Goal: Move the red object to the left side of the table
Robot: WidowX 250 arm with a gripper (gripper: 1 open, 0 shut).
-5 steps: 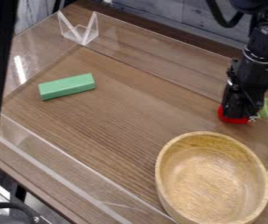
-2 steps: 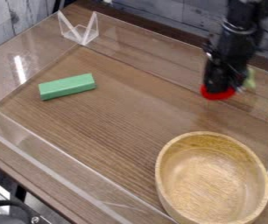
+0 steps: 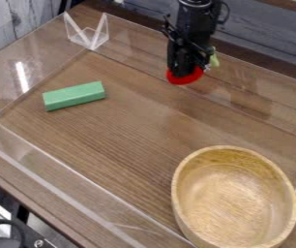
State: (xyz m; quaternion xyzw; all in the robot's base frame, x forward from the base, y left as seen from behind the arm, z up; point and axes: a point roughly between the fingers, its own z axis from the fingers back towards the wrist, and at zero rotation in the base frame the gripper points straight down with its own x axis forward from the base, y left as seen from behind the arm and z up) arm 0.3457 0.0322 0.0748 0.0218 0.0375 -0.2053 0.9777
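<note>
Camera view: gripper (image 3: 187,64) closed on red obj (image 3: 185,75), up & right of green block (image 3: 74,95). Prob. mid-carry. Next: cont. twd block's side of table (image 3: 128,136), lower clear of block, release.

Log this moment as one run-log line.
gripper: shut on red toy | toy: far side, right of green block | wooden bowl: near right | leftward placement: not yet done

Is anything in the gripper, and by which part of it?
The black gripper holds the small red rounded toy, apparently by its upper part.
</note>
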